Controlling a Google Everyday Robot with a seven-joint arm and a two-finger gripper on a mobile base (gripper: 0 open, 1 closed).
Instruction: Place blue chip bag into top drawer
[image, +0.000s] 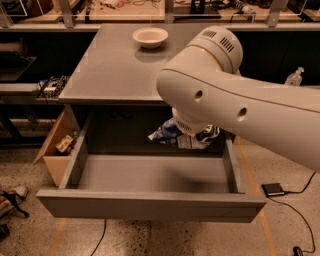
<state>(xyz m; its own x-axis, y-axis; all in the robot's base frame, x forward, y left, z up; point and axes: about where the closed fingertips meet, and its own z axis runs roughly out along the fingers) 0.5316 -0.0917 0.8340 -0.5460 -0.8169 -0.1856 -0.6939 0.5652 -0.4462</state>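
Blue foil chip bag (183, 138) dangles over the back of the open drawer (150, 206), toward its 1 o'clock, set so a drop should land inside; the gripper hides beneath the arm (235, 102) at the bag's 12 o'clock, grip unreadable.

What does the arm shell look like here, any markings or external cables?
Arm: smooth cream-white rounded shell, no external cables visible. Round joint cap has dark vent slots and a thin gold ring seam. Two small dark holes on the side. Gripper sits under the wrist over the top drawer, mostly hidden; only a ribbed collar shows.
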